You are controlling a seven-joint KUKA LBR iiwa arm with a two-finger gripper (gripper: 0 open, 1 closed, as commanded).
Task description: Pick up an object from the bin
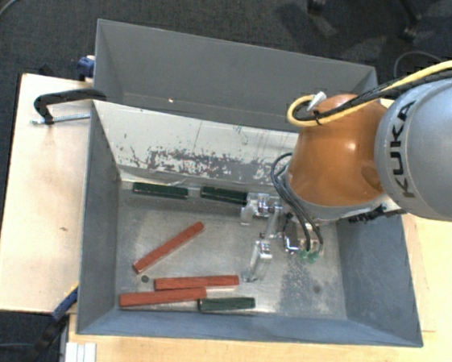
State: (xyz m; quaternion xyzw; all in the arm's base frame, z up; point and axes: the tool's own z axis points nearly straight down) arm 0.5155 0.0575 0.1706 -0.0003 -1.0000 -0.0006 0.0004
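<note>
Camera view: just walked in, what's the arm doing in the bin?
The KUKA arm reaches in from the right, and its gripper hangs low over the floor of the grey bin, right of centre. Nothing looks picked yet. Nearest to it are a red-brown stick and a dark green bar by the near wall. More sticks lie to the left, and two green bars lie along the far wall.
</note>
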